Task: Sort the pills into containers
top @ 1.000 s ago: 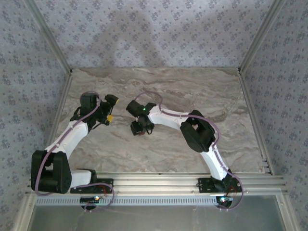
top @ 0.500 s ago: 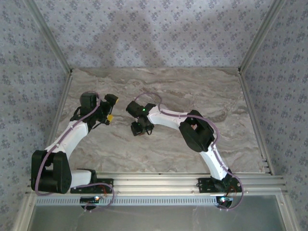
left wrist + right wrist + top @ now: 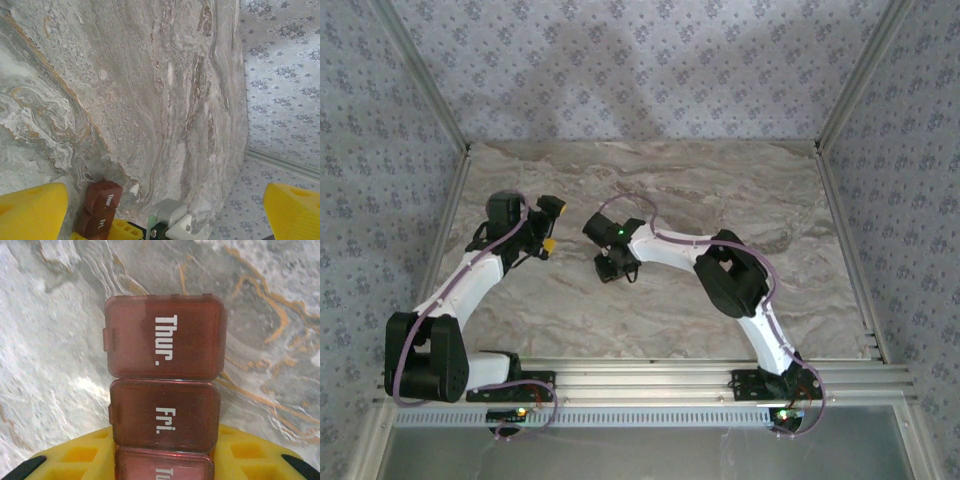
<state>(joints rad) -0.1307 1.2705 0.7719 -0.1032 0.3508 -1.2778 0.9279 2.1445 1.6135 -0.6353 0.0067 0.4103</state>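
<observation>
Overhead, the left gripper (image 3: 548, 228) is hovering toward the table's (image 3: 720, 180) left edge, while the right gripper (image 3: 611, 267) is pointing down just left of the table's middle. From the left wrist, the yellow jaws are standing wide apart, probably waiting clear. The containers (image 3: 101, 206) are lying flat beside a white speck, possibly a pill (image 3: 134, 188). From the right wrist, the jaws are flanking the containers just below the Fri. lid (image 3: 162, 421), likely to steady them. Whether they are pressing, I cannot tell.
</observation>
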